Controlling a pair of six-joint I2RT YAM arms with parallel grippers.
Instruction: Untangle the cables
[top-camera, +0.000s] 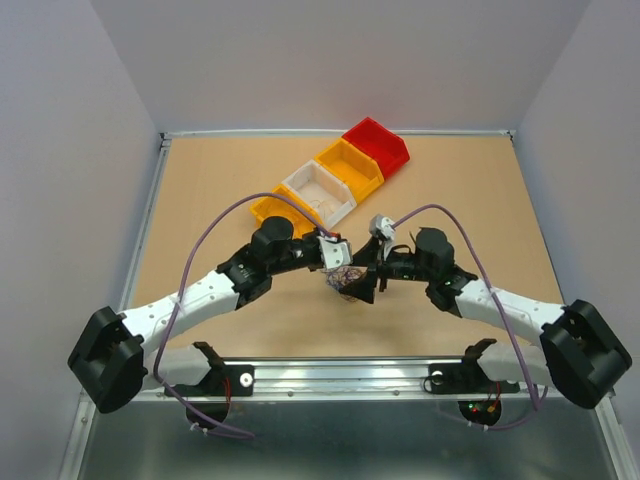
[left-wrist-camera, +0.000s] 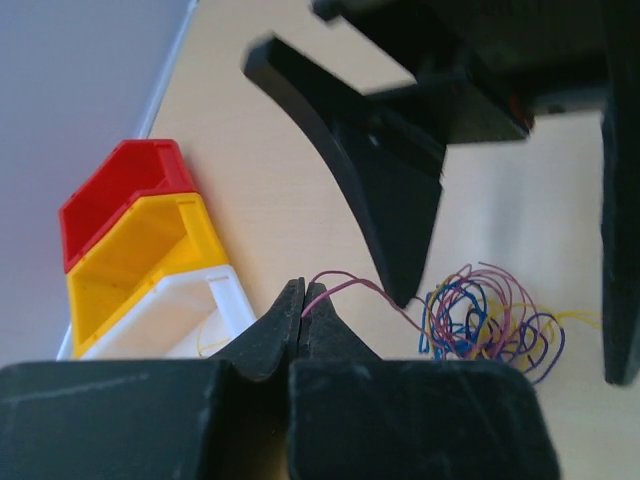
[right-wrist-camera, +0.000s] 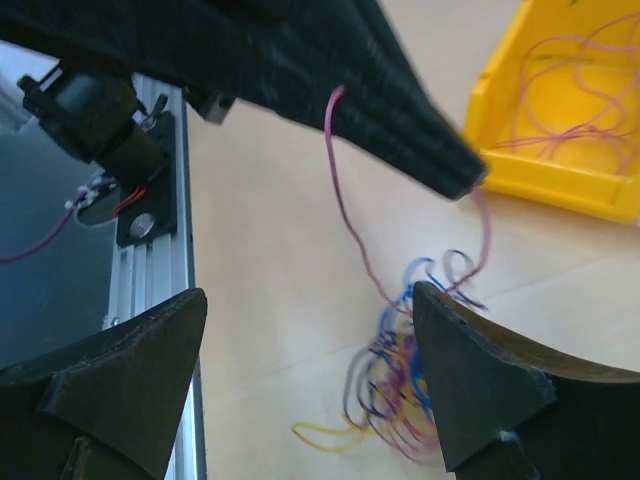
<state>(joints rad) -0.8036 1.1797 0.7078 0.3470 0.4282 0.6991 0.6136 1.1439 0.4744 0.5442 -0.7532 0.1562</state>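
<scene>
**One wire pinched**

The left jaws are pressed together on a purple wire (left-wrist-camera: 345, 283) leading to the cables (left-wrist-camera: 490, 320), a loose wad on the table (left-wrist-camera: 260, 180). The right jaws stand spread well above it.

Pale grey walls (top-camera: 330, 60) on 3 sides, wooden tabletop (top-camera: 470, 200), metal front rail (top-camera: 340, 375)

The cables (left-wrist-camera: 490, 320) are blue, magenta-purple and yellow strands on a tan table (top-camera: 200, 180). Beside the white bin (top-camera: 320, 192), a yellow bin (top-camera: 352, 168) then a red bin (top-camera: 378, 145) stand on one side, a second yellow bin (top-camera: 268, 208) on the other. The left gripper (left-wrist-camera: 303, 295) and right gripper (right-wrist-camera: 310, 300) are black.
</scene>
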